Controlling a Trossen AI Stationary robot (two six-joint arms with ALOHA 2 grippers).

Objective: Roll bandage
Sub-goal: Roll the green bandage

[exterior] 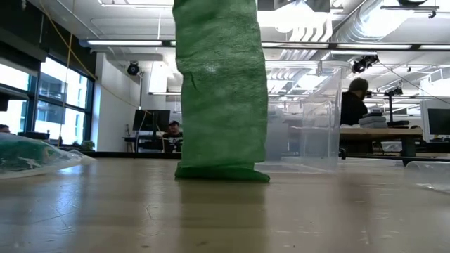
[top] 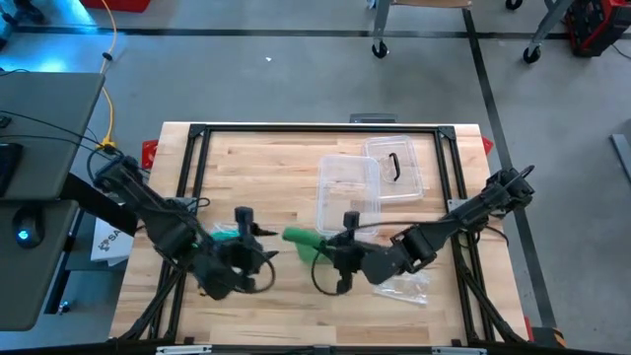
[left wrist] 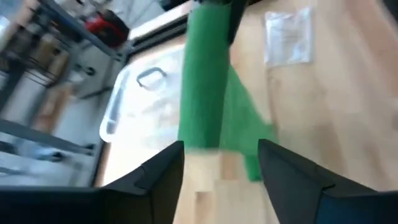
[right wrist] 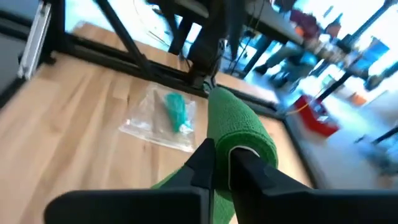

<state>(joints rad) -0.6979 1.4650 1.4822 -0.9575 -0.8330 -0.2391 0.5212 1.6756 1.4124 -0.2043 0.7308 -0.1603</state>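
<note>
While the right claw (right wrist: 222, 163) clamps its end, the bandage roll (top: 299, 237) lies crosswise toward the spread left claw (left wrist: 221, 163).

Both arms reach toward the centre of the tabletop. The left hand (top: 258, 254), at about 7 o'clock, holds its fingers (left wrist: 155, 177) apart. The right hand (top: 330, 248), at 6 o'clock, has its fingers (right wrist: 202, 163) pressed together.
</note>
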